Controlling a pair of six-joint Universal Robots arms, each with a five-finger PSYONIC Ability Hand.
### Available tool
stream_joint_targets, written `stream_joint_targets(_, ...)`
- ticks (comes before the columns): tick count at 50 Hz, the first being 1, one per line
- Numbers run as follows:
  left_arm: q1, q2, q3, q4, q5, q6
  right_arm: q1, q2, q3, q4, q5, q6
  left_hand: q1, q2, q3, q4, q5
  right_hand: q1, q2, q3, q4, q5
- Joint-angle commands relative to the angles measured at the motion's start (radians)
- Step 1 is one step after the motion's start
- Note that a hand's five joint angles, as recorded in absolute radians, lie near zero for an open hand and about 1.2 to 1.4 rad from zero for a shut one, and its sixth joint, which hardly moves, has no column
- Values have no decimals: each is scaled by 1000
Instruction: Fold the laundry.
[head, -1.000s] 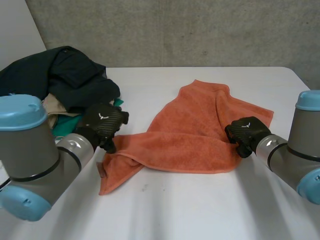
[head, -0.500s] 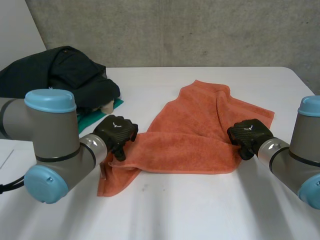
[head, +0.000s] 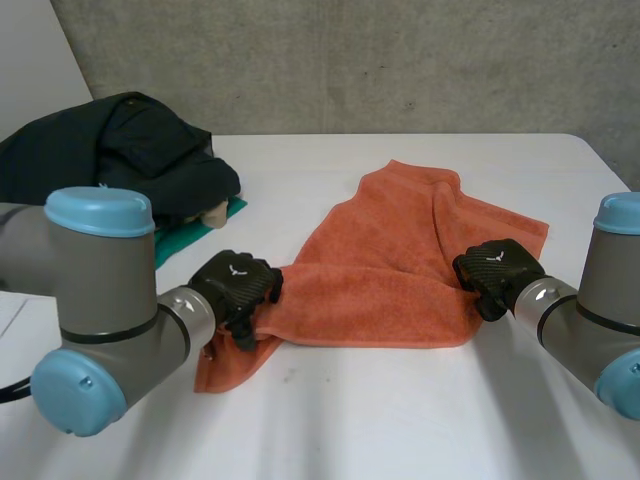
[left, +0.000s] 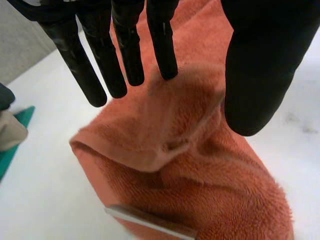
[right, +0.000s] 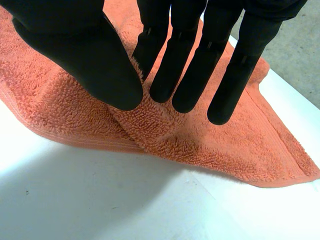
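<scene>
Grey arms (head: 100, 285), light-blue caps (head: 98, 210), black left hand (head: 235, 285) and right hand (head: 495, 268), white emblems

White surface (head: 400, 420): orange towel (head: 390, 270) lies rumpled approx. mid-surface, one corner trailing toward near edge. Pile of dark clothes (head: 120, 150) at far left, w/ teal item (head: 185, 235) beneath, apart from towel.

Rear overview, close wrist views, shared towel (head: 390, 270)
</scene>
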Motion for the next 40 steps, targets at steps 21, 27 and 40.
stream_joint_targets(21, 10, 264, 330, -212, 12, -44, -10, -280, -162, 63, 78, -138, 832, 834, 828, 841, 842, 285, 218, 204, 196, 221)
stream_joint_targets(27, 33, 250, 401, -340, 41, -41, -12, -371, -314, 251, 72, -156, 832, 834, 828, 841, 842, 285, 218, 204, 196, 221)
stream_joint_targets(40, 75, -90, 511, -52, 72, 8, -3, -52, -468, 314, 86, -155, 832, 834, 828, 841, 842, 285, 218, 204, 196, 221)
